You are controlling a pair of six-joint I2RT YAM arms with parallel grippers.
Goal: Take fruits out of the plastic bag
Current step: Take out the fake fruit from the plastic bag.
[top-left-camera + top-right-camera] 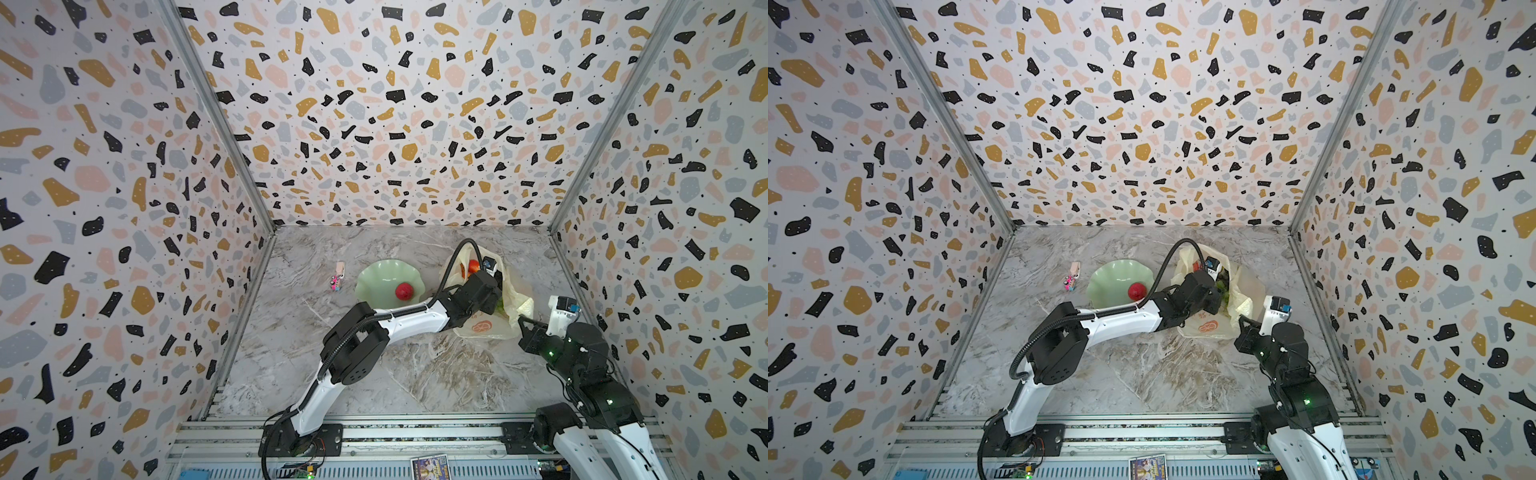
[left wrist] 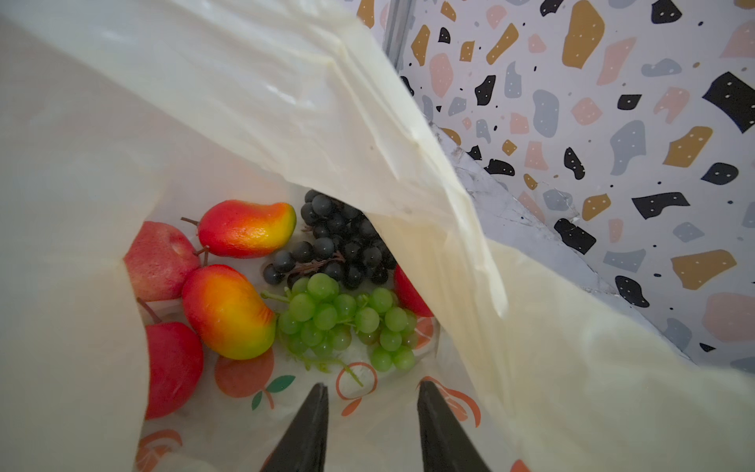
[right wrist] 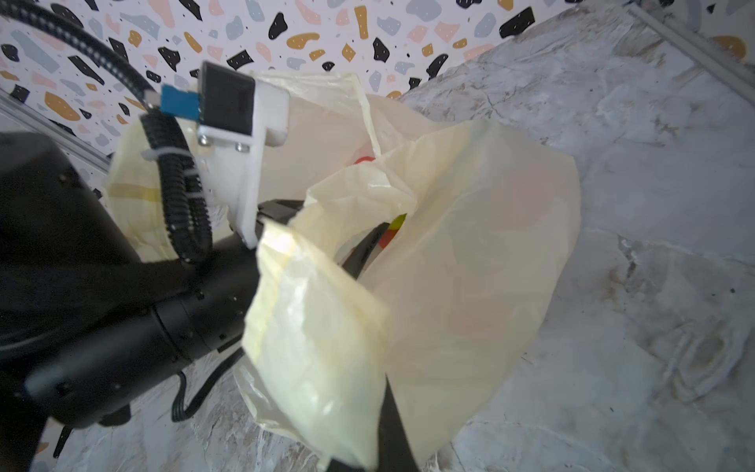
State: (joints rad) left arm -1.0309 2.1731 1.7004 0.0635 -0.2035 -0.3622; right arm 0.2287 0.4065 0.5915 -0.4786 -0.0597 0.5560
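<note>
Most fruits lie at the bottom of the large, crinkly, pale-yellow translucent plastic bag with orange citrus print. In the left wrist view we see a green grape bunch touching a black-purple grape bunch. Beside them is a red-yellow peach-like piece, with a second peach-like piece against the green grapes. One red round apple and another red apple are partly covered by bag film. A further red fruit is half hidden under a fold.

The left gripper is inside the bag mouth near the green bunch. Its jaws are apart with no fruit between them.

In both top views the bag sits on the grey marble-look tabletop. It is right of centre, near the right wall, with the left arm reaching into its open mouth. The right gripper is clamped together on the bag's near-right rim. The right wrist view shows film pinched at its black finger.

One bumpy red round fruit lies on the pale green wavy-rimmed plate, just left of the bag. A tiny pink trinket sits on the table left of the plate, apart from it. Terrazzo-patterned walls enclose the table.
</note>
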